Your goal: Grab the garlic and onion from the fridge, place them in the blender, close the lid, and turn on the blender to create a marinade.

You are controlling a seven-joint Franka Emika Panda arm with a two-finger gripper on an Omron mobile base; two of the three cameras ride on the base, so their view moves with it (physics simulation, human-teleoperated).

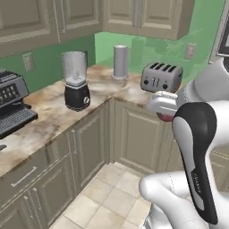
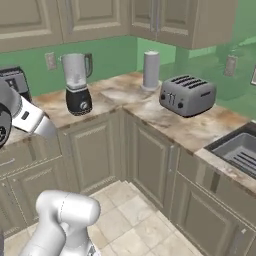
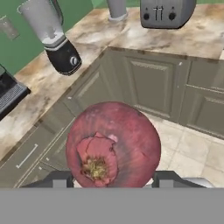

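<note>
The gripper holds a round, dark red onion between its 2 dark fingers, the jaws spread fairly wide around it, the root end facing the hand camera. In the left base view a sliver of that red onion peeks out under the white hand, which hangs over the tiled floor in front of the corner cabinets.

Beyond it, on the marbled beige counter, stands the blender: a clear tall jar on a rounded black base with a silver knob. From the right base view the blender shows a grey side handle, and its jar top looks open. It is well apart from the onion.

To the left of the blender sits a boxy grey-black coffee machine. Further along the counter, in the corner, stands a plain grey cylinder, and past it a silver 4-slot toaster. A dark sink basin lies at the far right.
</note>
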